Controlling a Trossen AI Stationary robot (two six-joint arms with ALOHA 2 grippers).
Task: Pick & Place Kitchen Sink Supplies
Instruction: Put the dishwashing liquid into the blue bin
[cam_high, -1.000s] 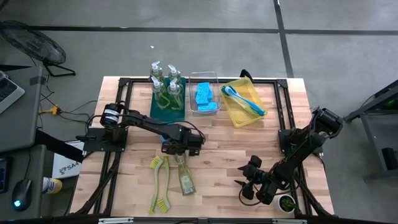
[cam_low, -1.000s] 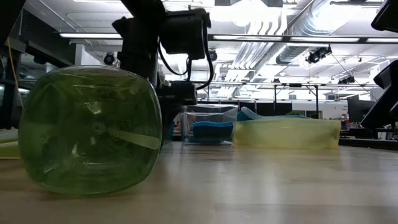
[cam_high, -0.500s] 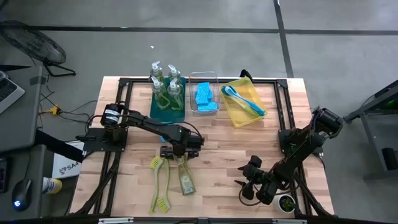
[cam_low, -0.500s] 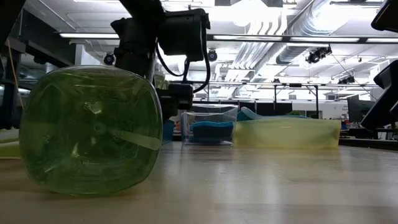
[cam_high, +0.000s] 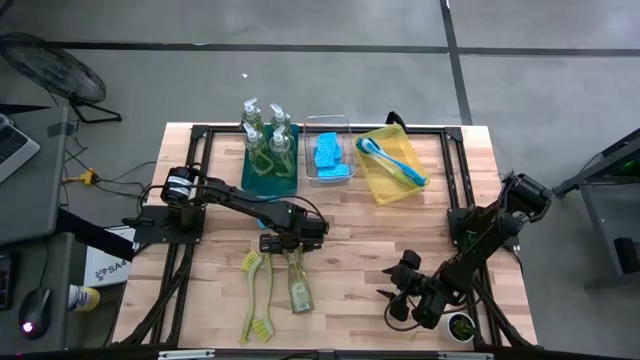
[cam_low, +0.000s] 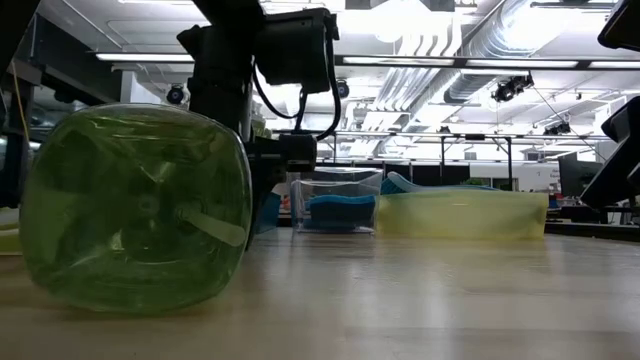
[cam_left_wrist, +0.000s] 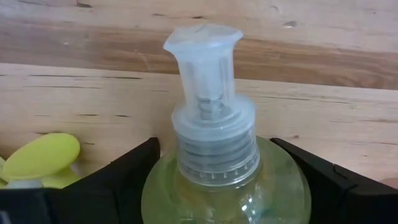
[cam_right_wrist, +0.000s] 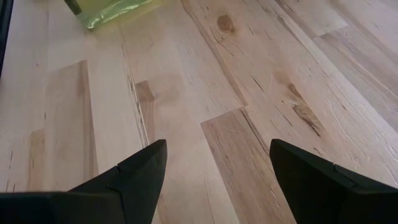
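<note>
The left claw (cam_high: 291, 247) is down over the lying clear pump bottle of yellow-green soap (cam_high: 298, 287), its two dark fingers (cam_left_wrist: 124, 177) flanking the bottle's shoulder just below the ribbed collar. They look near or at the plastic on both sides, but whether they have clamped yet I cannot tell. To do this well, the grip should land on the shoulder rather than the narrow white pump head (cam_left_wrist: 205, 46), which could slip or depress. The fingers should close evenly so the round body does not roll on the wooden surface (cam_high: 360, 260), and the lift should clear the two yellow-green long-handled dish brushes (cam_high: 256, 295) lying just beside it.

The right claw (cam_high: 400, 300) waits near the front right of the surface, released and holding nothing.

The left wrist view alone shows the fingers' placement against the bottle. The high view alone shows where things go: the teal bin with upright soap bottles (cam_high: 268, 165), the clear bin of blue sponges (cam_high: 328, 155), the yellow bin with blue brushes (cam_high: 392, 165). The low view shows the bottle's base (cam_low: 135, 210) still resting on the surface.
</note>
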